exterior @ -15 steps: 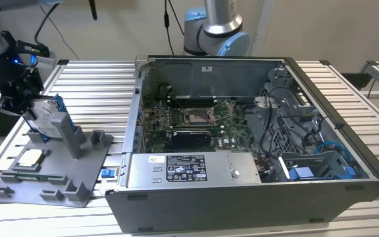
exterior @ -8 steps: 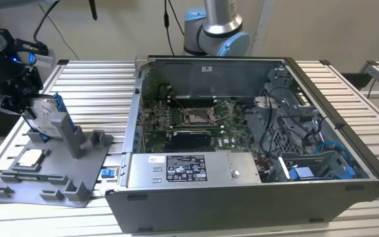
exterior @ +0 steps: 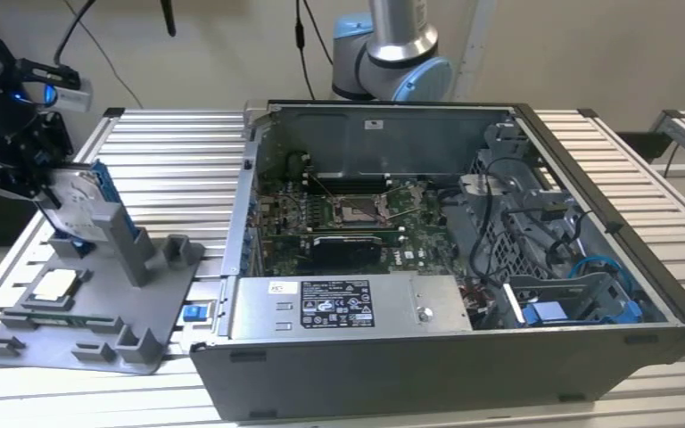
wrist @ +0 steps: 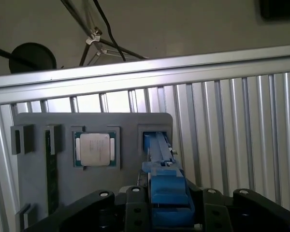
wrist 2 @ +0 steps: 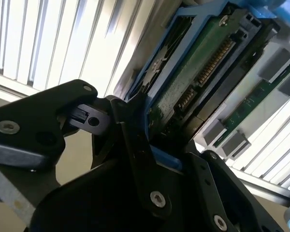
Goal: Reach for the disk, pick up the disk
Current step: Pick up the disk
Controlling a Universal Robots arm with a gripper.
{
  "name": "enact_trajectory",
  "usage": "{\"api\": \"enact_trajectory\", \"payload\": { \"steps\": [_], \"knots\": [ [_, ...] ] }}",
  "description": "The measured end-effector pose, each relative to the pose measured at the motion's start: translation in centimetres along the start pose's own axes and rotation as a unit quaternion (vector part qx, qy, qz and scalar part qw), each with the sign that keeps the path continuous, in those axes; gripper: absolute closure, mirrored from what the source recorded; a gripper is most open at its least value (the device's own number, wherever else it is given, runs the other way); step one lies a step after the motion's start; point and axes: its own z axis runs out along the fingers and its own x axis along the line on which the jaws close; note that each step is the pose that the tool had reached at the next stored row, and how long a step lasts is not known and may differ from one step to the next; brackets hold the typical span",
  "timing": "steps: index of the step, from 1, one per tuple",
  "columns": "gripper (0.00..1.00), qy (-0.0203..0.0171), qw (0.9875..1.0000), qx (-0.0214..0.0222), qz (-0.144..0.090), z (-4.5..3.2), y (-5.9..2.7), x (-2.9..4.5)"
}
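One gripper [exterior: 45,178] in the exterior view is closed on the disk [exterior: 78,192], upright in the grey fixture [exterior: 104,303] beside the computer case [exterior: 438,267]: reach done, lift not evident. Second wrist view: fingers [wrist 2: 135,145] clamp its blue bracket [wrist 2: 165,161]. First wrist view: the slot [wrist: 154,137] hides the disk's seated end.

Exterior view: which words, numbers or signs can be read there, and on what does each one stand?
None can be read.
black-and-white label on the grey box: print too small to read.
white sticker on the case's back wall: too small to read.
the disk: no legible print.
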Motion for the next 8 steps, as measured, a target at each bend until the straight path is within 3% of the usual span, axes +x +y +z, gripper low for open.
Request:
{"api": "enact_trajectory", "payload": {
  "steps": [2, 4, 6, 8],
  "knots": [
    [1.00, -0.0006, 1.0000, 0.0000, 0.000, -0.19, 0.02, -0.01],
    [1.00, -0.0039, 1.0000, 0.0002, 0.000, -0.50, 0.08, -0.02],
    [1.00, -0.0120, 0.9999, 0.0002, 0.000, -0.65, 0.19, 0.00],
    [1.00, -0.0153, 0.9999, 0.0001, 0.000, -1.10, 0.28, -0.02]
  ]
}}
